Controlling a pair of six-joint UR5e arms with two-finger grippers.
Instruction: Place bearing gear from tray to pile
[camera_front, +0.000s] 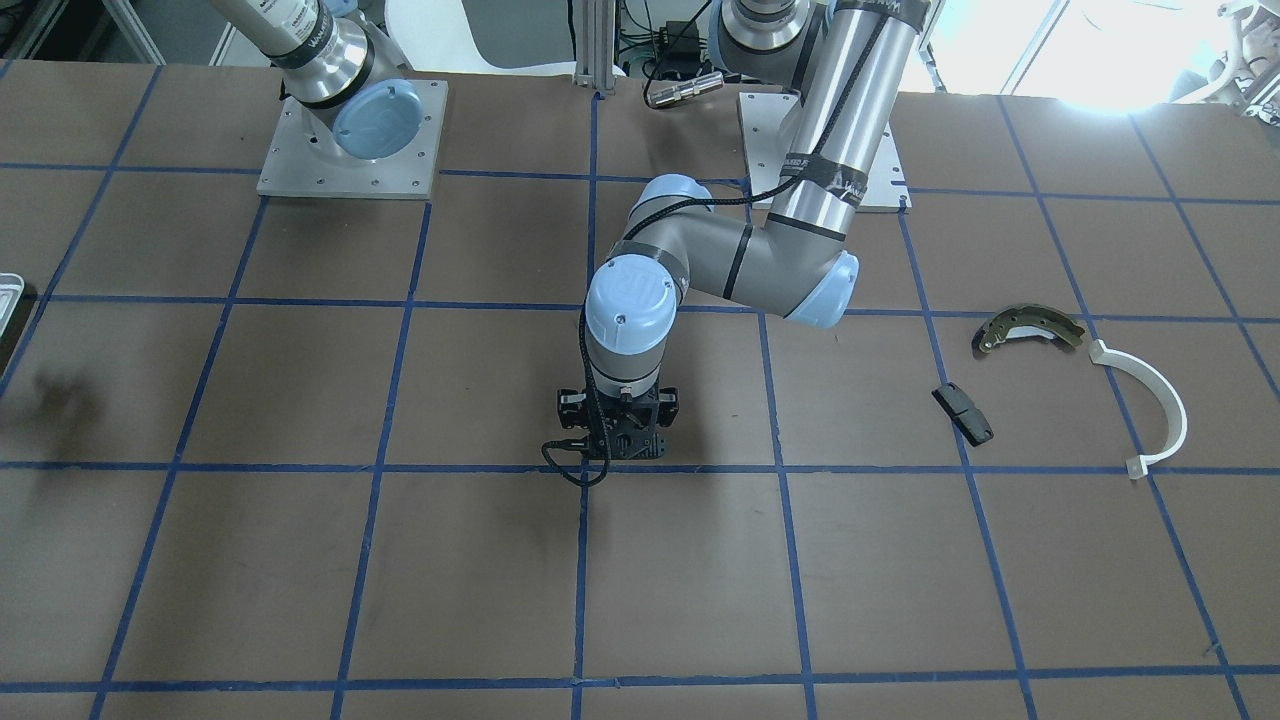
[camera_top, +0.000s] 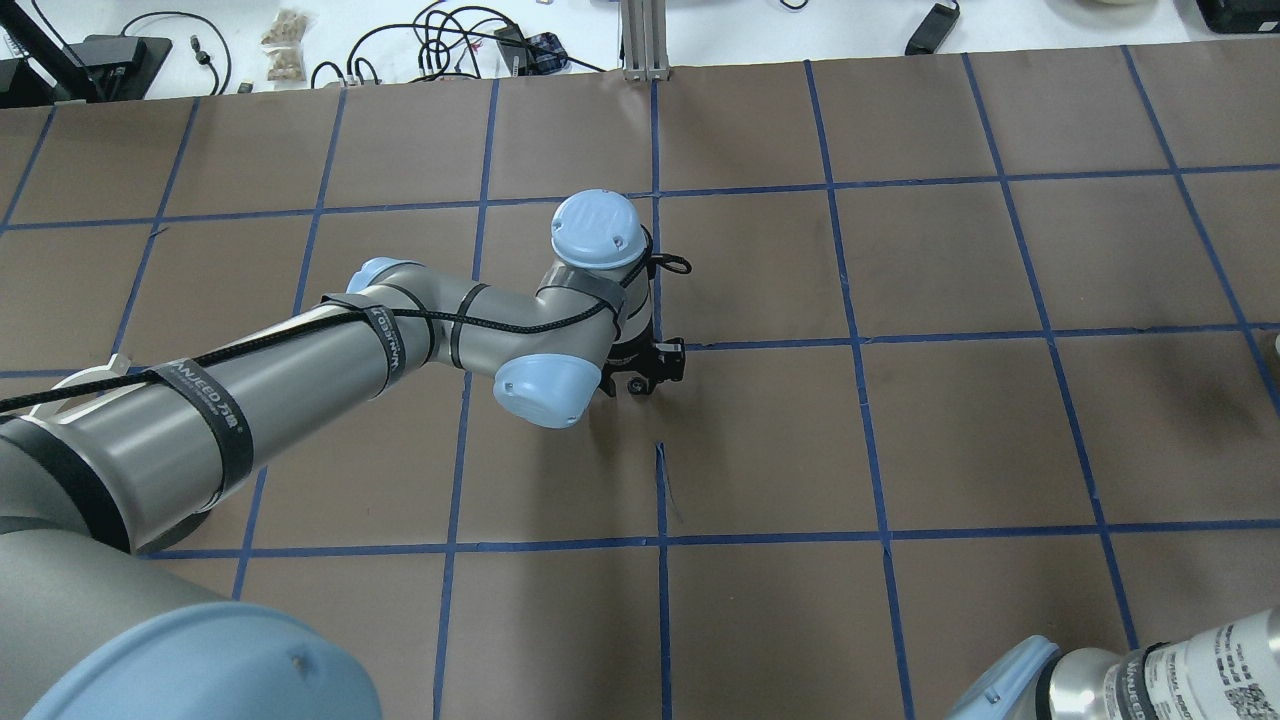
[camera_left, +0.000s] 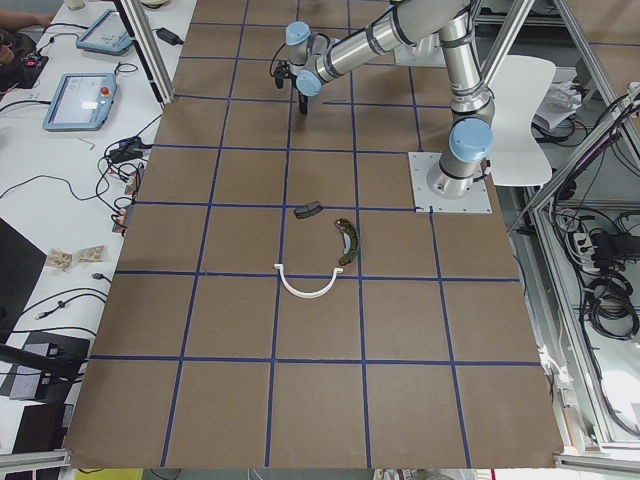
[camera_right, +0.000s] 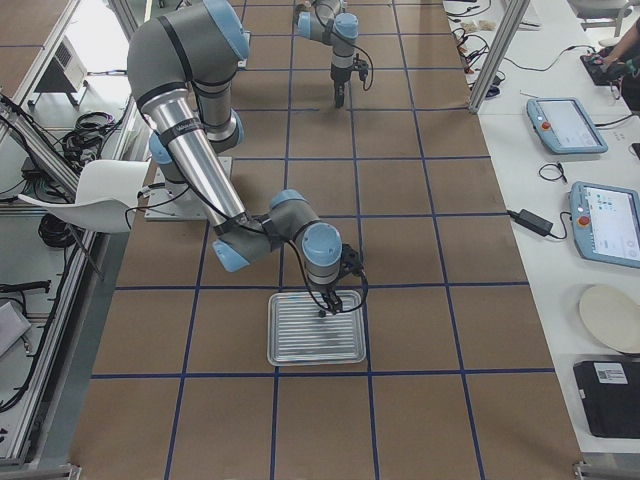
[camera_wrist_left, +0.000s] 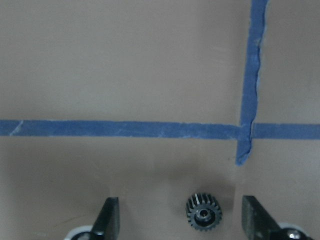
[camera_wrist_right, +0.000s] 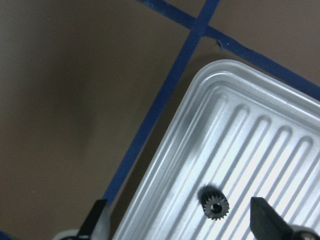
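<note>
Silvery ribbed tray (camera_wrist_right: 225, 70) carries a small dark gear (camera_wrist_right: 215, 203), lying flat between the right arm's spread jaws. A second gear (camera_wrist_left: 204, 212) lies on the brown surface (camera_wrist_left: 125, 65) beside a blue tape crossing (camera_wrist_left: 245, 131), between the left arm's spread jaws at mid-table, well apart from the pile's brake shoe (camera_front: 1028, 326), white half-ring (camera_front: 1177, 408) and black block (camera_front: 963, 413).

Even bright light, soft blurry wrist views

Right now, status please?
Left gripper open above small dark toothed gear on brown table. Right gripper open above second gear in ribbed silvery tray. No obstacle seen.
</note>
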